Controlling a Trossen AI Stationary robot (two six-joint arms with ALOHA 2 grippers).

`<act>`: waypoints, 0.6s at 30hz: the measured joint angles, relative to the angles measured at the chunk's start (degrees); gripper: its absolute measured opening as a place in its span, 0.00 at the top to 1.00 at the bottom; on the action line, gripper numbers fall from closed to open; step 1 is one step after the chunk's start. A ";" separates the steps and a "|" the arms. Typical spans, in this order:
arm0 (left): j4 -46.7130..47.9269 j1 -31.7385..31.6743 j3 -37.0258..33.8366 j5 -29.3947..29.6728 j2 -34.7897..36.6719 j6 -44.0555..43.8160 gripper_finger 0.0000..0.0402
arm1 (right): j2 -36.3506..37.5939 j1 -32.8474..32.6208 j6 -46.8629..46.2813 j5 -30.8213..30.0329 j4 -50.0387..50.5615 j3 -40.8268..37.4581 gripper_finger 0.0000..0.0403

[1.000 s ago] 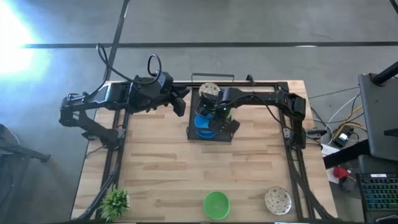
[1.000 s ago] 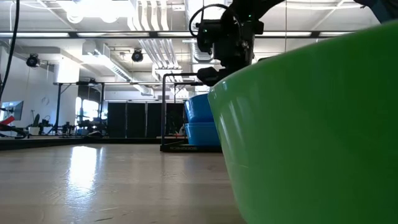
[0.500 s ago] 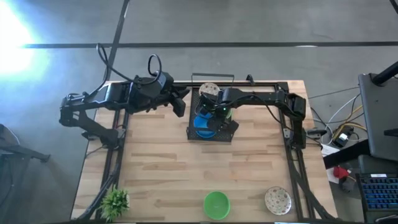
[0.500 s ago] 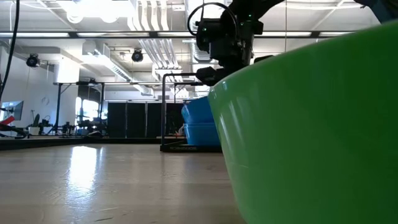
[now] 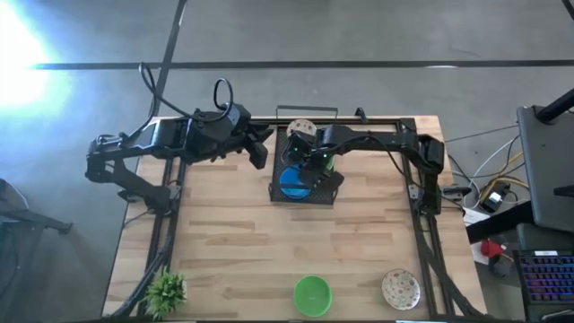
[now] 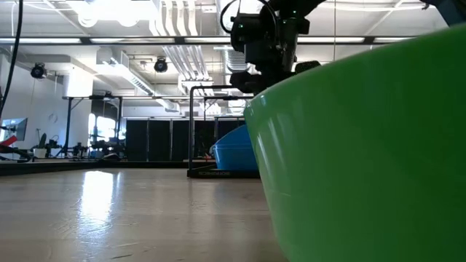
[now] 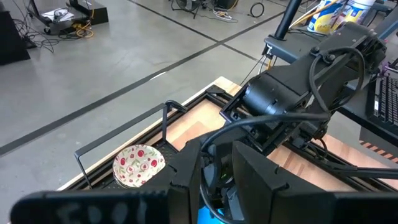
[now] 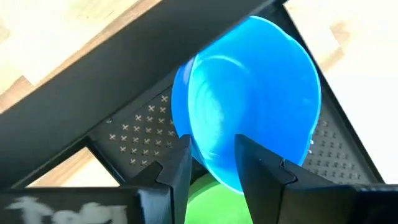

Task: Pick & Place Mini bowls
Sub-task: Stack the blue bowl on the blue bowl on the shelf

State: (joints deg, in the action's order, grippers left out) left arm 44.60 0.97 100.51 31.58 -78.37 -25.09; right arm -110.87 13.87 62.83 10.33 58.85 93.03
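High view: right tool sits over black tray at tabletop back centre, above blue bowl. Left tool waits just beside tray, holding nothing. Floral bowl lies in tray's far end; green bowl and second floral bowl sit at near edge, plant at near left corner.

Low view: blue bowl tilted in tray, right tool above it, apparently clear.

Left wrist view: own fingers narrowly parted, empty.

Right wrist view: fingers parted slightly, blue bowl beyond them, green one beneath; contact unclear.

The right gripper hung with fingers parted; the left gripper waited beside it, tilted
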 joint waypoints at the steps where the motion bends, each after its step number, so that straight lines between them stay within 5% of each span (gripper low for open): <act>1: 0.00 0.00 0.00 0.02 0.00 -0.01 0.79 | 0.02 0.01 -0.41 0.00 0.30 0.46 0.70; 18: 0.01 0.00 0.00 -0.01 0.00 0.01 0.79 | 0.18 0.15 -8.03 0.20 0.67 2.36 0.79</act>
State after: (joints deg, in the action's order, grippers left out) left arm 44.61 0.97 100.51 31.57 -78.37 -25.08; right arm -110.69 14.02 54.81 10.52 59.53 95.38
